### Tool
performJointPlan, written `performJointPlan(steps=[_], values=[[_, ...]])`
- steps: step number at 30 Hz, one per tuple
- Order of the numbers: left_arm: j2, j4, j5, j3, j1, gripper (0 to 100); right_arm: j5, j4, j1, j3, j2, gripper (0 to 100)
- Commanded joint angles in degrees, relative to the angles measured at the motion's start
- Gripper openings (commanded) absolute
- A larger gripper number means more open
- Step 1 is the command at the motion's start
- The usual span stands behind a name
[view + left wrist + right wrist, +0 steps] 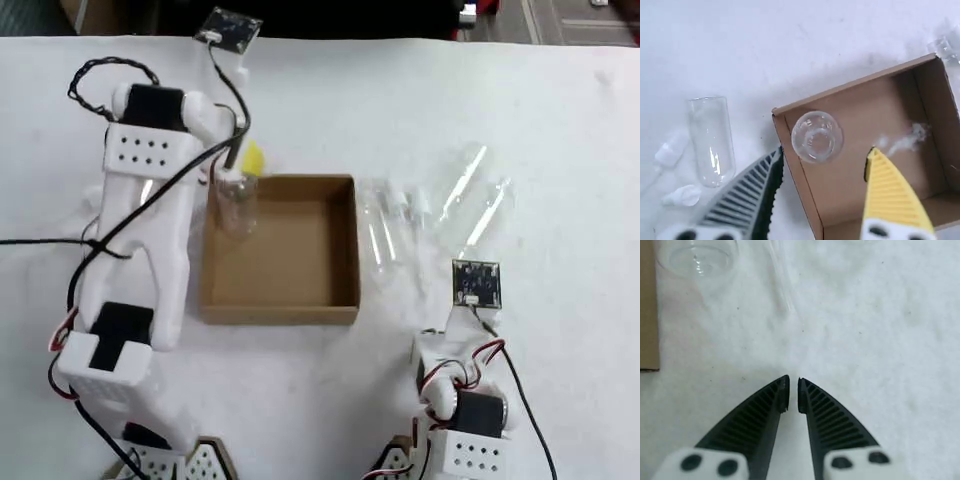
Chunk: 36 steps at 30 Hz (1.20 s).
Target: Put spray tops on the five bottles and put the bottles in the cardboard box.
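Jaws on your left gripper (826, 151) stand spread wide, one on each side of an upright bottle (816, 136) that sits in a corner of the cardboard box (855, 82); neither jaw touches it that I can see. Your right gripper (793, 391) hangs over bare table (880, 315) with its jaws all but pressed together, holding nothing. You look to be at the boxing step for this one bottle (from above it shows clear rings and no spray top I can make out, so check that). Outside the box, just beside its wall, a second bottle (712, 140) lies on its side with two loose spray tops (671, 151) near it. Next, I'd judge, lift the left gripper straight up so neither jaw tips the upright bottle, then pair the lying bottle with a top, one gripper steadying it.
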Motion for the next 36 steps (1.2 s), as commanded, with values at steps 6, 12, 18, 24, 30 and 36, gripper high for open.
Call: performJointPlan(steps=[6,12,18,24,30,36], values=[[-2.33,9.58,0.35,-21.8,-10.59,25,-0.09,0.31,0.04,0.53,-0.31,1.6],[-6.73,9.58,-7.56,-16.79,-24.57,25,-0.09,0.31,-0.04,0.53,-0.31,1.6],[-10.24,8.97,-19.52,-1.58,-32.4,25,-0.09,0.31,-0.22,0.53,-0.31,1.6],[-9.71,-4.22,-33.58,6.51,-34.59,25,-0.09,0.31,-0.13,0.53,-0.31,1.6],[-3.3,-14.59,-44.04,10.2,-33.1,25,-0.09,0.31,-0.04,0.53,-0.31,1.6],[8.92,-20.84,-44.31,4.57,-32.75,25,-0.09,0.31,-0.13,0.53,-0.31,1.6]])
